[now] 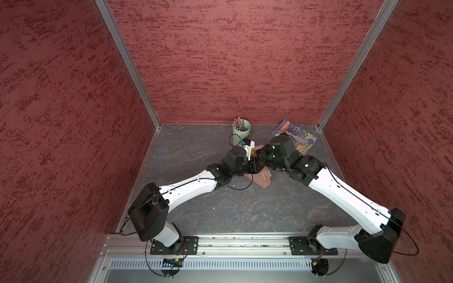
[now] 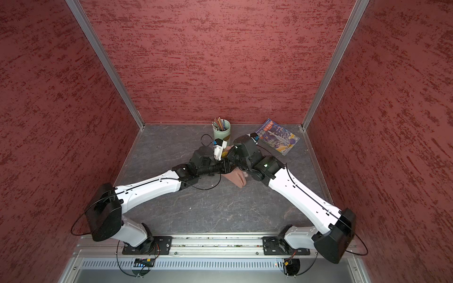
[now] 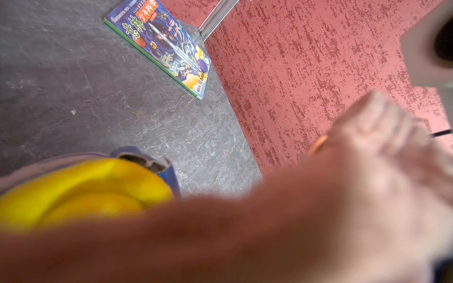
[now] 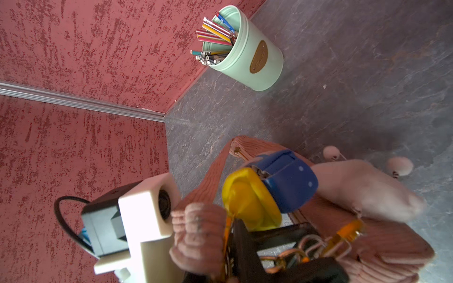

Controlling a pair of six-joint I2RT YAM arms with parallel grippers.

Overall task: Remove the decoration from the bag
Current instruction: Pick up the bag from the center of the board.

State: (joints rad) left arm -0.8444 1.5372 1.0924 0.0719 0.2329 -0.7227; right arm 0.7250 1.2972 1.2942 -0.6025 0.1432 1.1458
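The pink ribbed bag (image 1: 261, 180) hangs above mid-table under both wrists, and both top views show it (image 2: 236, 180). In the right wrist view a yellow-and-blue decoration (image 4: 269, 191) and a pale plush charm (image 4: 367, 188) hang from rings and an orange clasp (image 4: 348, 232) on the bag (image 4: 382, 252). My left gripper (image 4: 282, 250) has its black fingers around those rings; how tightly cannot be made out. The bunched strap (image 4: 198, 235) rises close to the right wrist camera. My right gripper (image 1: 262, 156) is over the bag with its jaws hidden. The left wrist view is mostly blurred pink strap (image 3: 269, 232) beside the yellow decoration (image 3: 81, 191).
A mint cup of pencils (image 1: 241, 131) stands just behind the bag near the back wall. A blue magazine (image 1: 294, 136) lies at the back right. Red walls close in three sides. The left wrist camera housing (image 4: 144, 215) sits tight against the strap.
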